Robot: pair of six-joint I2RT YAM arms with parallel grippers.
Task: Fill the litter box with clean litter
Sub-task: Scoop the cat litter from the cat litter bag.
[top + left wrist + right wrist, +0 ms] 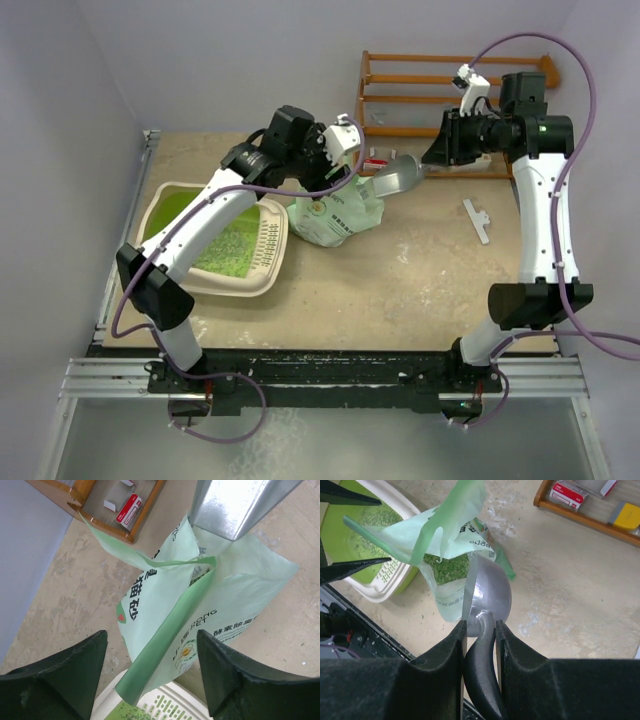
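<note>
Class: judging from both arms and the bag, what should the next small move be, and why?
Probably close the left gripper on the raised flap of the bag: its jaws stand open around that flap, while the right gripper holds the scoop at the bag's mouth.

Top camera looks down from behind; close wrist cameras share bag.

Left arm, right arm: white links, black joints, lilac cables; left gripper, right gripper: matte black wedge fingers.
</note>
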